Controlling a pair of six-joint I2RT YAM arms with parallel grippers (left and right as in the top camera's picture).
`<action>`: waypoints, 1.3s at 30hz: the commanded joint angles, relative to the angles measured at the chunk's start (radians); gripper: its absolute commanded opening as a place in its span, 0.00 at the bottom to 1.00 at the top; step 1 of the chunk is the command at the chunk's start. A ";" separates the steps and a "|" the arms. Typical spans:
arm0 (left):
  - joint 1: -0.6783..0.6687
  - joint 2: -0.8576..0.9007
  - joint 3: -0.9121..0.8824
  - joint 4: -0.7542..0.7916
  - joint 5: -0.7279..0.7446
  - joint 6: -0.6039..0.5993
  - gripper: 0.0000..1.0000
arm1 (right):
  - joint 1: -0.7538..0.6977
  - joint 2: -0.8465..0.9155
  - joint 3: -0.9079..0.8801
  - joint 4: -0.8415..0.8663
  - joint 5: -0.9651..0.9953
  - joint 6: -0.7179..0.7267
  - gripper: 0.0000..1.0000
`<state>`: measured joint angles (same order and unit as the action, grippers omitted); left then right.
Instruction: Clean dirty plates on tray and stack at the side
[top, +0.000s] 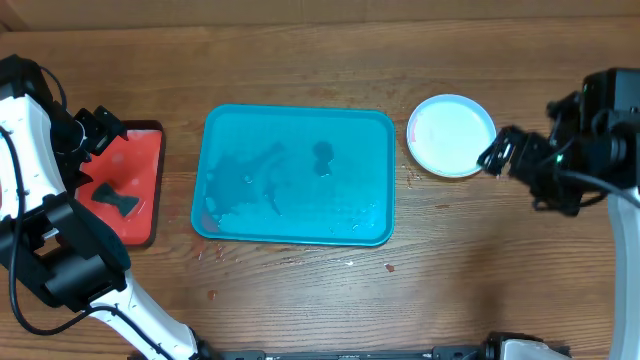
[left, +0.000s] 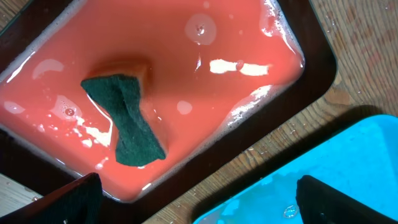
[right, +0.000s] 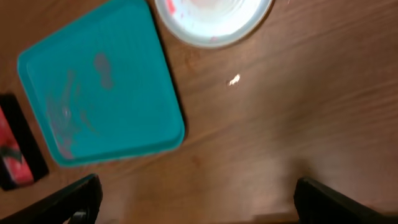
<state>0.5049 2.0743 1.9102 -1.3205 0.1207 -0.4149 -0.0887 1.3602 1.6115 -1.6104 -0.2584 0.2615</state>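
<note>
- Large teal-blue rectangular plastic tray (top: 300, 130) sits wet at mid-table.
- Pale round plastic plate (top: 452, 135) lies just right of it, off the tray and red-smeared.
- Right gripper (right: 198, 190) is near the plate, spread wide.
- Left gripper (left: 198, 193) is also wide, over the small red tray (left: 249, 37) that holds a green sponge (left: 127, 121).

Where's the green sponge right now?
In the overhead view, the sponge lies in the red tray at far left, beside the blue tray.

A wet teal tray (top: 296, 175) sits mid-counter (top: 460, 260), with a pale round plate (top: 451, 135) just beside its upper right corner. The right hand (top: 493, 157) hangs at the plate's right edge. At far left, the left hand (top: 98, 127) hovers over a red tray (top: 145, 160) holding a dark sponge (top: 117, 200).
</note>
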 joint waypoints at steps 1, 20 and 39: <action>-0.002 -0.014 0.009 -0.002 0.010 0.015 1.00 | 0.009 -0.013 0.004 -0.051 -0.018 0.002 1.00; -0.002 -0.014 0.009 -0.002 0.010 0.015 1.00 | 0.011 -0.008 -0.044 0.053 0.014 -0.003 1.00; -0.002 -0.014 0.009 -0.002 0.010 0.015 1.00 | 0.211 -0.935 -1.092 1.034 0.014 -0.139 1.00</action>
<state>0.5049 2.0743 1.9102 -1.3216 0.1253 -0.4149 0.1184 0.5102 0.6312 -0.6556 -0.2543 0.1360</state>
